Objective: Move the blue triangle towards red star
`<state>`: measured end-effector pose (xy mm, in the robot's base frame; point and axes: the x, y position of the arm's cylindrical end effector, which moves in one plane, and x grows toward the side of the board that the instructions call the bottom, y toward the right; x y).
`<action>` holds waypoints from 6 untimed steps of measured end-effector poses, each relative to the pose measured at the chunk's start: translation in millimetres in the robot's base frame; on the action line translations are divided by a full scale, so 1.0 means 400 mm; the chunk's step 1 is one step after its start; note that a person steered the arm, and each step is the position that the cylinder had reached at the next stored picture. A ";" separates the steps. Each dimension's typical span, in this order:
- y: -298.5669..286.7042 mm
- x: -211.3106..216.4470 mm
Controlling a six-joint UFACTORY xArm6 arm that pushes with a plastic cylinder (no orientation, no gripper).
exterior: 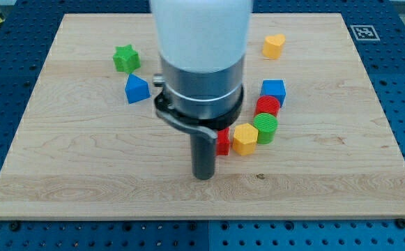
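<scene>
The blue triangle [136, 89] is sitting on the counter [63, 174] toward the far left, just near-right of the green star [126, 58]. The red star [223, 141] is peeking out right of my tip [203, 177], touching the yellow block [245, 138]. My tip is resting well right and nearer than the triangle. There is no hand; the rod is holding nothing.

No readable words, brand names or numbers appear anywhere. The only sign is a black-and-white square fiducial marker [363, 32] printed on the blue surface just outside the wooden board [63, 174], by the board's corner toward the view's top right.
</scene>
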<state>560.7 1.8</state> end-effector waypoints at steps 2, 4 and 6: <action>0.005 -0.041; -0.099 -0.045; -0.233 -0.120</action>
<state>512.7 -91.5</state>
